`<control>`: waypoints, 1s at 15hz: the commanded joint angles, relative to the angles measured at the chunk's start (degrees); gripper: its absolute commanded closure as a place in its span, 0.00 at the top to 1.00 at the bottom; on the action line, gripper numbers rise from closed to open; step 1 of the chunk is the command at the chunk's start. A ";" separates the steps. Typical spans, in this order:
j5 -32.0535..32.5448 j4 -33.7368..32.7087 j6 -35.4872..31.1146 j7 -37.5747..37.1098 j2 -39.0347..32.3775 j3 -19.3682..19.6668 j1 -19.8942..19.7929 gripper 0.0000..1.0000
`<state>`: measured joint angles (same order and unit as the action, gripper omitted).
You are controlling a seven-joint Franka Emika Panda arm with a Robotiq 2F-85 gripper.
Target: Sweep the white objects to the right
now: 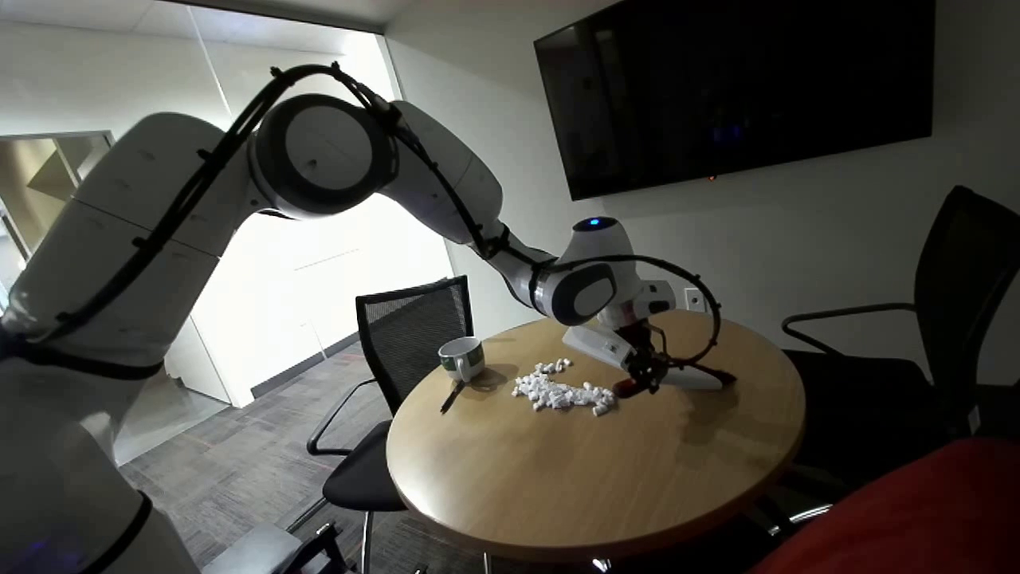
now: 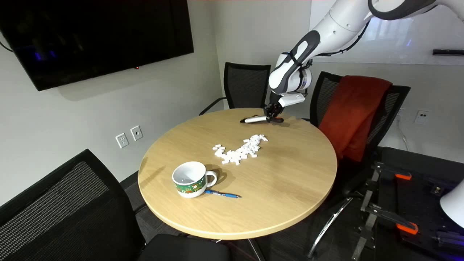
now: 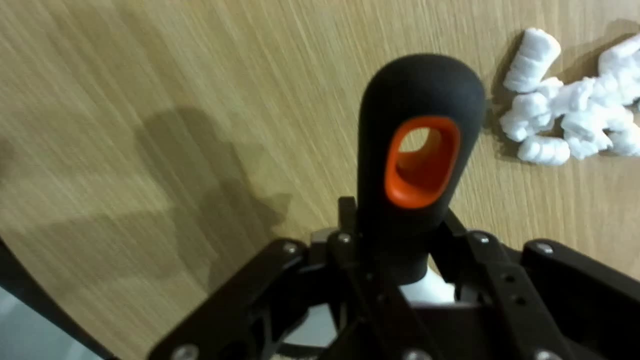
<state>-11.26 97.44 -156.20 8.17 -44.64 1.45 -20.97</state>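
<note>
No legible lettering, labels or numbers, marks on the blue pen (image 2: 223, 194) too small to read

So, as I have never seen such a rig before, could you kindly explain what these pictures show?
The machine is a single robot arm ending in a two-fingered gripper. Two pictures come from cameras standing outside the robot; the close-up comes from a camera on its wrist. On the round table are many small white pieces, a green-banded mug and a blue pen beside it. The gripper holds a brush-like tool by its black, orange-trimmed handle. The task is to sweep the white pieces to the right.
</note>
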 commanded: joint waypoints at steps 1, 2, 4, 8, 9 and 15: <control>1.68 0.44 -0.72 1.57 -1.10 0.47 0.02 0.12; 2.18 0.08 -0.15 1.75 -1.63 0.53 0.08 0.12; 3.48 0.00 0.39 1.34 -2.10 0.92 0.55 0.23; 5.28 0.69 0.96 0.77 -1.18 1.53 1.44 0.77; 5.44 1.17 0.77 1.02 -0.46 1.29 1.49 0.84; 2.73 3.30 4.32 8.46 5.26 -6.68 -2.14 1.00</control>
<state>-6.52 97.51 -155.53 11.44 -44.61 -0.52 -20.50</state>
